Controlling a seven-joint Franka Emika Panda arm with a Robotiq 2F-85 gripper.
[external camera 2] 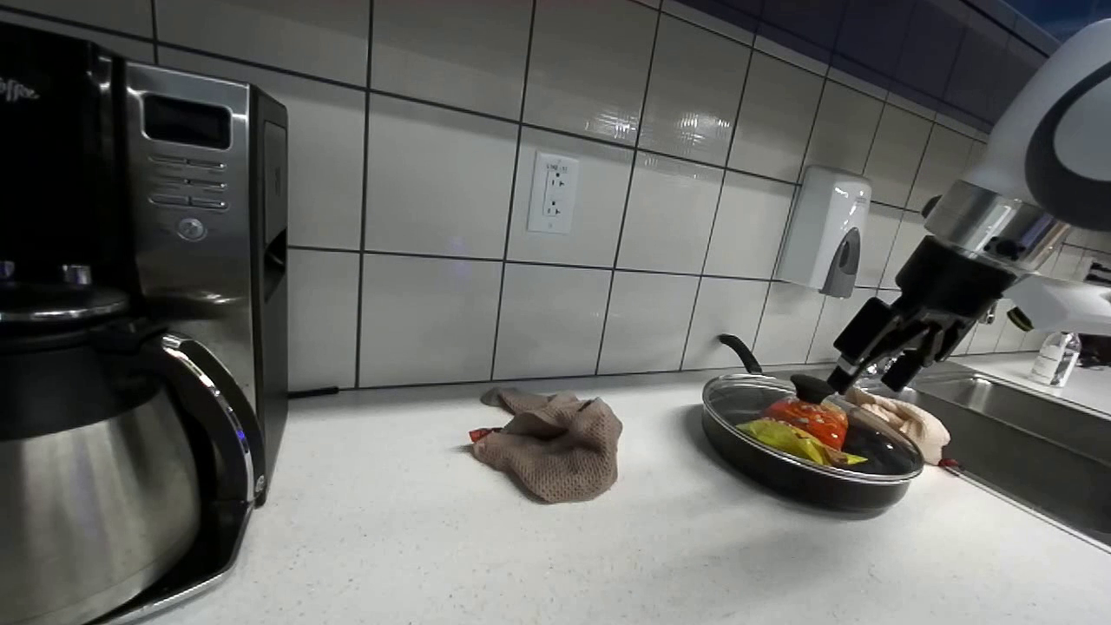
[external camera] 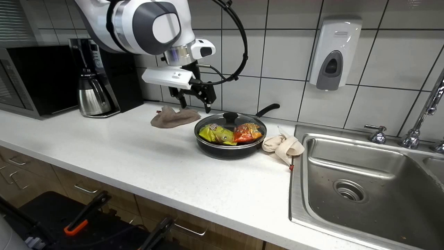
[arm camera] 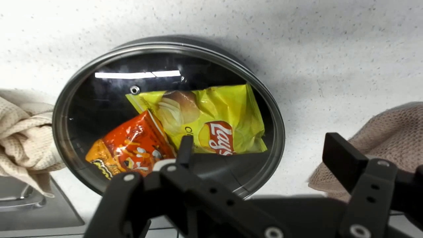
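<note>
Evidently the gripper point(external camera: 195, 106) holds nothing: its fingers stand wide apart above the white counter point(external camera: 145, 152), near the glass lid point(arm camera: 205, 72) sitting on the black pan point(external camera: 225, 152). That pan rests between a brown cloth point(external camera: 173, 118) and a beige cloth point(external camera: 284, 146), with a yellow chip bag point(arm camera: 214, 119) and an orange snack bag point(arm camera: 138, 145) visible through the glass. As the wrist view has one finger across the lid and the other in front of the brown cloth, centring the gap over the pan before any descent would be prudent; coming straight down from here would risk striking the metal rim point(arm camera: 279, 132). Any pinch on the black knob point(external camera 2: 811, 388) should be level and even on both sides, since a lid of glass likely tilts readily when lifted off-centre.
</note>
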